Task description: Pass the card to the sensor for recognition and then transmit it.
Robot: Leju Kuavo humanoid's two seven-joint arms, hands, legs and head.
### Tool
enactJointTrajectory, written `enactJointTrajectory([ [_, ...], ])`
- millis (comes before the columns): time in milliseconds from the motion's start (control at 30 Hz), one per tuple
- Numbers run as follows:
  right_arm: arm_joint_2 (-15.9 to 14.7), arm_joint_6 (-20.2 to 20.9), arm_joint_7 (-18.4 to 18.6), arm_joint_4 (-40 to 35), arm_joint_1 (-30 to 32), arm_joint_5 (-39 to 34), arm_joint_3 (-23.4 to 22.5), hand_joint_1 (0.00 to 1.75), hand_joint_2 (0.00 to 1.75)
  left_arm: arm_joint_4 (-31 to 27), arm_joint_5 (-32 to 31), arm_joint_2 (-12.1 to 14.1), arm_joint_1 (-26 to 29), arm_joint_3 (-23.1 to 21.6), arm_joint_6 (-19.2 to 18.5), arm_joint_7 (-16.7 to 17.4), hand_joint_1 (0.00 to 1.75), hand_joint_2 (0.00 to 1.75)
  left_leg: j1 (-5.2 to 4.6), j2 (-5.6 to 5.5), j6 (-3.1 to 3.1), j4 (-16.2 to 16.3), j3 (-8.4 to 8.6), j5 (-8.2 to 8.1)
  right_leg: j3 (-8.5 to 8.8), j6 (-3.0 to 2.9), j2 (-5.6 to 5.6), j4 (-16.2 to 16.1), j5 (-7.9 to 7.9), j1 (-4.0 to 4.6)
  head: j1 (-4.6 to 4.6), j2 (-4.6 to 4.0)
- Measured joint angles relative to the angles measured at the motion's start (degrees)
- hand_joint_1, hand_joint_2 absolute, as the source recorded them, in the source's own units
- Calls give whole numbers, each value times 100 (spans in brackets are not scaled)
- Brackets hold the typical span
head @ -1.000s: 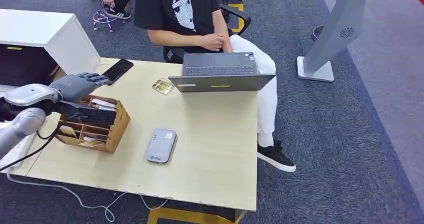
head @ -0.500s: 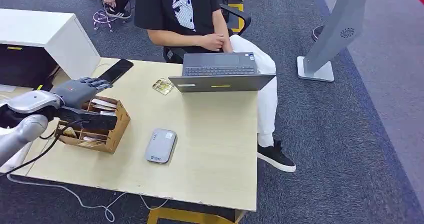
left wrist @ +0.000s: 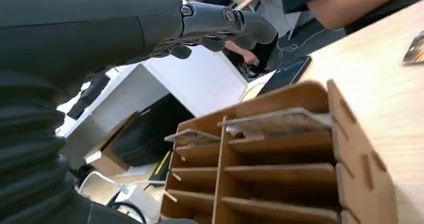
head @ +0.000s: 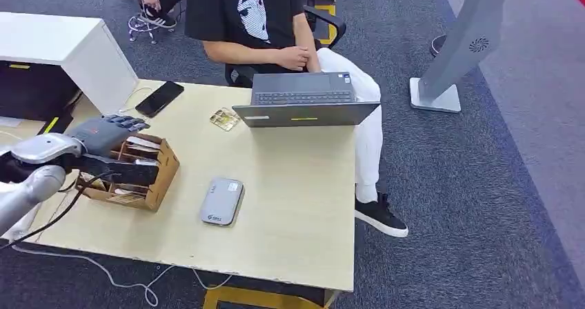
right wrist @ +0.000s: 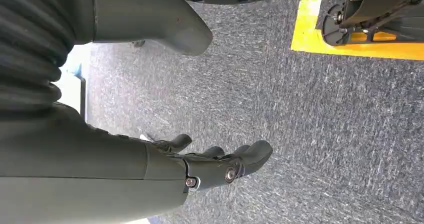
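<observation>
A brown cardboard card rack [head: 131,173] stands on the left of the wooden table [head: 290,205], with cards [head: 143,143] lying in its slots. My left hand [head: 103,133] hovers just over the rack's far left corner, fingers spread and holding nothing. In the left wrist view the fingers [left wrist: 225,24] stretch above the rack [left wrist: 280,174] and its cards [left wrist: 280,121]. The grey card sensor [head: 221,201] lies flat in the table's middle. My right hand [right wrist: 210,166] hangs by the carpet, fingers apart and empty.
A person sits at the far side behind an open laptop [head: 305,99]. A black phone [head: 159,98] and a small gold packet [head: 225,119] lie near the far edge. A white cabinet [head: 62,47] stands at the left; cables trail off the table's front left.
My left hand has drawn back toward me and down, from near the black phone to just over the card rack. Nothing else on the table has moved.
</observation>
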Motion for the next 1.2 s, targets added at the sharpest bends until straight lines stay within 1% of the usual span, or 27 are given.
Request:
enactJointTrajectory([
  [333,4,0,0,0,0,2,-20,0,175,140,-22,-22,73,7,44,15,0,175,-1,-1,0,0,0,0,0,0,-1,0,0,0,2,0],
  [433,7,11,-2,0,-1,20,-20,0,175,252,-110,-85,134,68,179,66,0,175,-1,0,0,0,0,0,0,0,0,0,0,0,0,0],
  [500,7,20,-9,0,-2,46,-24,0,175,422,-278,-184,190,133,372,87,0,175,-1,-1,0,0,0,0,0,0,0,0,0,0,2,0],
  [600,13,26,-18,0,-14,120,-50,0,175,803,-587,-408,342,316,657,129,0,175,-1,1,0,0,1,0,0,0,0,0,0,-1,0,0],
  [667,15,26,-20,0,-16,120,-59,0,175,1003,-667,-524,420,424,762,129,0,175,-1,1,0,0,1,0,0,0,0,0,0,-1,0,0],
  [800,20,48,-20,0,-25,120,-74,0,175,1287,-791,-695,480,619,850,114,0,175,-1,0,0,0,1,0,0,0,0,0,0,-1,0,0],
  [867,20,50,-26,0,-28,122,-79,0,175,1329,-837,-767,498,695,885,114,0,175,-1,-2,0,0,0,0,0,0,-1,0,0,-1,0,0],
  [1000,22,52,-42,0,-32,197,-120,0,175,1399,-1065,-953,562,892,1091,72,0,175,-2,-2,0,0,-1,0,1,0,-3,0,0,-1,2,0],
  [1100,22,52,-44,0,-32,205,-149,0,175,1425,-1102,-1045,593,990,1117,63,0,175,-2,0,0,1,0,0,1,1,-2,0,1,-2,2,0],
  [1200,24,55,-52,0,-33,221,-166,0,175,1447,-1224,-1156,663,1111,1314,-7,0,175,-2,-3,0,2,0,0,0,1,-4,-1,1,-2,0,0],
])
